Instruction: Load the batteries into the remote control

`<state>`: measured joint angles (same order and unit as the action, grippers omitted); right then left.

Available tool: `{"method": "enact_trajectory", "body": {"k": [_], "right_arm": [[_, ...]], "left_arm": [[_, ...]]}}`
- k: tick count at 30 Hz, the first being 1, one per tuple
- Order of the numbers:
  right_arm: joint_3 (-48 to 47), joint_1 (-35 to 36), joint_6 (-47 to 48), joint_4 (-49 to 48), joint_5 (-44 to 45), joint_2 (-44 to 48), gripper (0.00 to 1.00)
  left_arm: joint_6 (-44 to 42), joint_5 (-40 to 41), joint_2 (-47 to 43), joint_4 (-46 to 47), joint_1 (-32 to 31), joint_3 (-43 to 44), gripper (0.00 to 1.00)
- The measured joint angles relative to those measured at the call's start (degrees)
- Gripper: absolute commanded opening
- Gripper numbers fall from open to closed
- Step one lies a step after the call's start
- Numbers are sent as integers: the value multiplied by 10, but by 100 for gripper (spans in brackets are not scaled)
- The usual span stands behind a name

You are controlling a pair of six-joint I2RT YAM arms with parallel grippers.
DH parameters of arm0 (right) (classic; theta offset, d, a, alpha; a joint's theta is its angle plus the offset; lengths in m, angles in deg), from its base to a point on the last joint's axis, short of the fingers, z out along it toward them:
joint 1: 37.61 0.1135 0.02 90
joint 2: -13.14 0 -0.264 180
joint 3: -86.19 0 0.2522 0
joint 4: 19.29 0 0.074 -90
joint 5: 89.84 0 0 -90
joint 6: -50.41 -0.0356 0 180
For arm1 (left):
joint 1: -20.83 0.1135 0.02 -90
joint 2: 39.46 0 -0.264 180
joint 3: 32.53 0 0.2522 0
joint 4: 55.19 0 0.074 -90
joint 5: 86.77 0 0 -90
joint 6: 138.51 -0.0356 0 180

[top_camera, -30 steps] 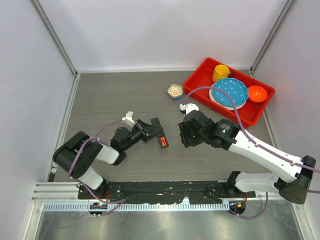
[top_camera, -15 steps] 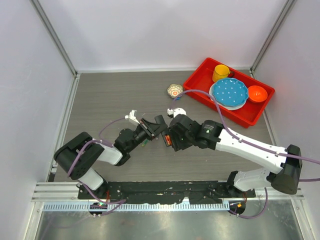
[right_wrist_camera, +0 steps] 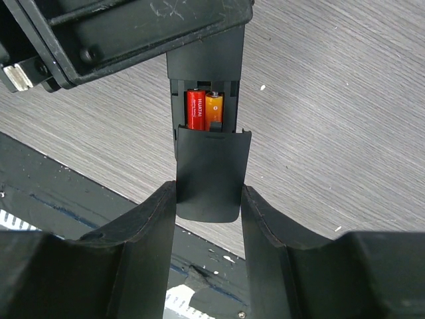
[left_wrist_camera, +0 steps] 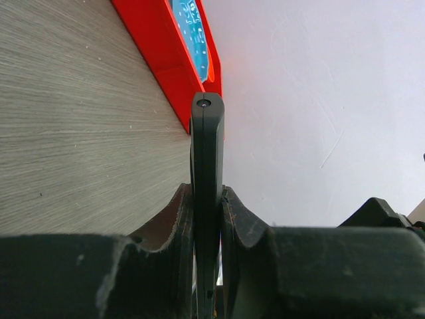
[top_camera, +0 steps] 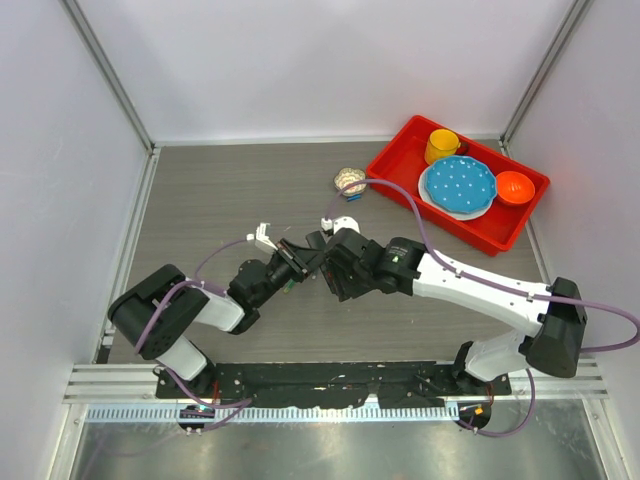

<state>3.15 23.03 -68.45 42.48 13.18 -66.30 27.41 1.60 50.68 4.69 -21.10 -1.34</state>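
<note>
The black remote control (right_wrist_camera: 204,56) is held off the table between my two grippers. In the top view only a small part of it (top_camera: 316,243) shows. My left gripper (left_wrist_camera: 207,199) is shut on it, edge-on between the fingers (top_camera: 300,252). A red battery (right_wrist_camera: 195,109) and an orange battery (right_wrist_camera: 214,109) lie side by side in its open recess. A black battery cover (right_wrist_camera: 209,176) sits partly over the recess. My right gripper (right_wrist_camera: 208,199) is shut on this cover, one finger on each side (top_camera: 335,268). Other batteries, a blue one by the small patterned bowl and a green one by my left gripper, are on the table.
A red tray (top_camera: 400,150) at the back right holds a yellow cup (top_camera: 441,146), a blue dotted plate (top_camera: 460,186) and an orange bowl (top_camera: 515,186). A small patterned bowl (top_camera: 349,180) stands left of the tray. The tray (left_wrist_camera: 159,46) also shows beyond the remote.
My right gripper has moved left to the remote's end and now covers it. The left gripper has lifted and turned the remote a little toward it.
</note>
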Motion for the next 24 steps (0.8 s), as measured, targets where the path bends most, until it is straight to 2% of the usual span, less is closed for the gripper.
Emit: {"method": "enact_trajectory", "body": {"k": [24], "right_arm": [[0, 0, 0, -22, 6, -14, 22]], "left_arm": [[6, 10, -12, 1, -10, 0, 0]]}}
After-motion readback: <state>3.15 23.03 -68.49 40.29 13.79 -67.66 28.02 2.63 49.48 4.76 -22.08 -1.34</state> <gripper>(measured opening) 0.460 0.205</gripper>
